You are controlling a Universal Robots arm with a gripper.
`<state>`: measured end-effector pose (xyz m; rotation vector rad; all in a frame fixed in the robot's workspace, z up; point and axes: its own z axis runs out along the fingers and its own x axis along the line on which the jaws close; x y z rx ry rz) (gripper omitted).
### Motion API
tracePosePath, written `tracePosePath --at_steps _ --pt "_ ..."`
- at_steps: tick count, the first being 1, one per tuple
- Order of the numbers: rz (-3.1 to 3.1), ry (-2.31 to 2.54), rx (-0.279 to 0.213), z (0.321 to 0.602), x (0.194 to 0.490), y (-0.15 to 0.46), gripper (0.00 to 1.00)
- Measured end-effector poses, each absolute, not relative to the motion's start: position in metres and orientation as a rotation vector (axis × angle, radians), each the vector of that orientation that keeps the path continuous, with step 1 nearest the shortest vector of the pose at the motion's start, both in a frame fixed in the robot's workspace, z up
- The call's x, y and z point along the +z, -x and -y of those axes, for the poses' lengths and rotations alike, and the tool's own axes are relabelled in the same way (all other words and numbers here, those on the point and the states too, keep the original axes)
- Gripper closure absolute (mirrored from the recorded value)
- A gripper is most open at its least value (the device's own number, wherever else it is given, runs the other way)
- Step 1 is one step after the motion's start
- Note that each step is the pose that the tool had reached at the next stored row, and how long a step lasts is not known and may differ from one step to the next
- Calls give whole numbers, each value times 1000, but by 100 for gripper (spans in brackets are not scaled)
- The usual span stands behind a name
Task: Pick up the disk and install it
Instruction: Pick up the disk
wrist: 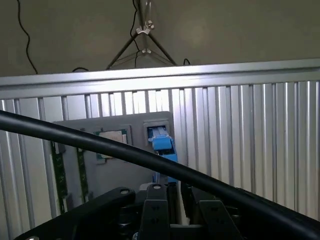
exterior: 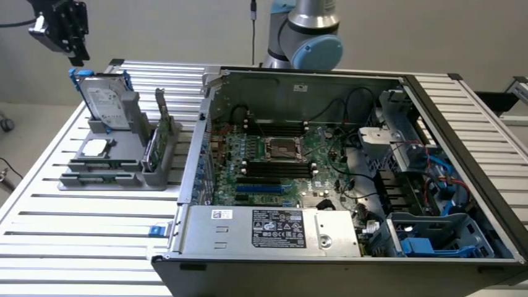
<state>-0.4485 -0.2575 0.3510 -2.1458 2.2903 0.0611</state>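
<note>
1. The disk [exterior: 107, 102] stands upright in a grey holder [exterior: 115, 170] on the counter [exterior: 66, 216]; the print on its white label is unreadable.
2. The pincer [exterior: 71, 44] hangs just above it; it is partly open.
3. The power-supply sticker [exterior: 281, 228] is illegible.

We read this as a robotics lab bench: slatted aluminium table [exterior: 83, 235], robot arm [exterior: 313, 37] behind an open computer case [exterior: 313, 80] with its motherboard [exterior: 281, 148] exposed, grey parts holder [exterior: 115, 170] alongside it, tripod [wrist: 144, 31] by a plain wall [exterior: 165, 31].
</note>
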Motion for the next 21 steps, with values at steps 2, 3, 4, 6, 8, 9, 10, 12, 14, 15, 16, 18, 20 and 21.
tracePosePath --at_steps 2,3,4,6,8,9,10,12,14,15,16,18,20,21 --pt "-2277 2160 61 257 349 450 64" --pt "-2268 2170 61 257 348 451 58" --pt "-2255 2184 62 257 346 451 58" --pt "-2231 2209 62 257 343 451 51" --pt "-2215 2226 62 258 339 451 51" --pt "-2208 2232 62 258 337 451 51" --pt "-2204 2237 62 258 336 451 51" --pt "-2199 2242 62 259 332 451 51" --pt "-2199 2242 62 259 328 451 51" --pt "-2199 2242 62 260 326 451 51" --pt "-2199 2242 62 260 324 451 51" --pt "-2199 2242 62 261 321 451 51" --pt "-2199 2242 62 261 317 451 51" --pt "-2199 2242 62 261 315 452 51"
